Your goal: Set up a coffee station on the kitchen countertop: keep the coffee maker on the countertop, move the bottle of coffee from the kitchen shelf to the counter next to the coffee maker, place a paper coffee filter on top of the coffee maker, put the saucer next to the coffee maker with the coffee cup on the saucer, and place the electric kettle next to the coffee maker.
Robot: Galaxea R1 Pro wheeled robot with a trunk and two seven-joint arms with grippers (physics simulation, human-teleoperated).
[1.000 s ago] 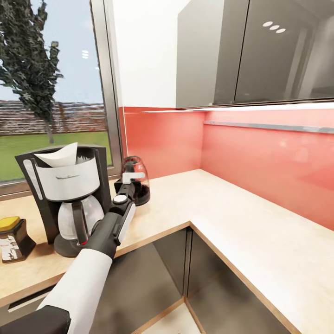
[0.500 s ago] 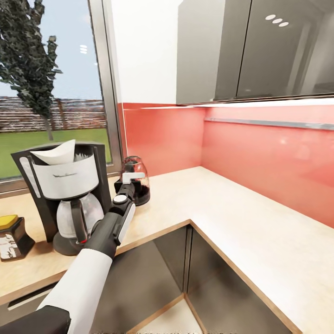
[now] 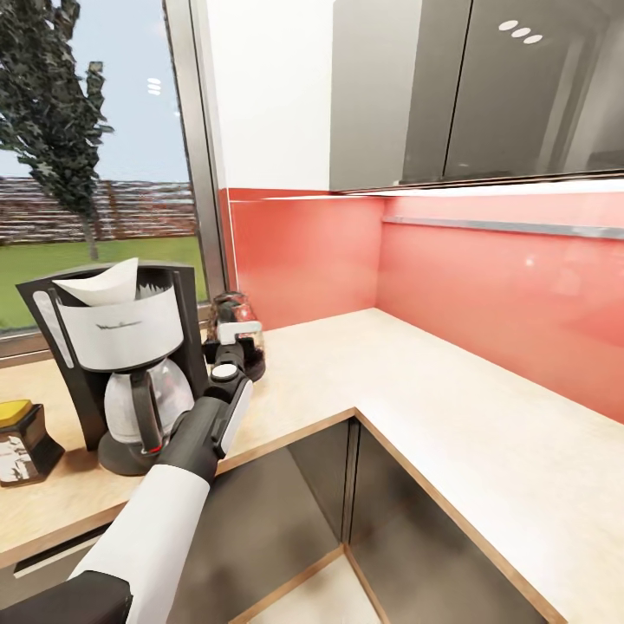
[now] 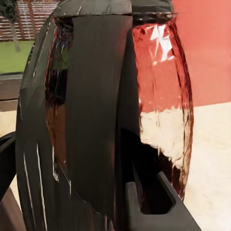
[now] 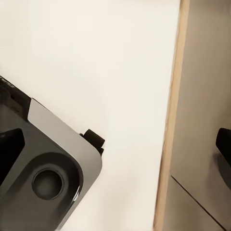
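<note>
The electric kettle [image 3: 232,314] stands on the countertop [image 3: 364,364] just right of the coffee maker [image 3: 117,347], leaning slightly. My left gripper [image 3: 236,341] is shut on its black handle [image 4: 96,110]; the red-tinted glass body [image 4: 163,91] sits close in front of the left wrist camera, with one finger [image 4: 156,204] beside the handle. The paper coffee filter [image 3: 97,284] rests on top of the coffee maker. The bottle of coffee [image 3: 22,440] is at the maker's left. The right gripper [image 5: 115,154] hangs open over pale floor. The saucer and coffee cup are out of view.
The countertop turns a corner and runs on to the right below a red backsplash [image 3: 485,286]. Grey wall cabinets [image 3: 468,87] hang above it. A window [image 3: 95,173] is behind the coffee maker. Grey cabinet fronts [image 3: 286,503] are under the worktop. A grey part of the robot [image 5: 48,168] is near the right gripper.
The kettle, held by my left gripper, has moved left toward the coffee maker and now partly hides behind the wrist. The head view has drifted slightly.
</note>
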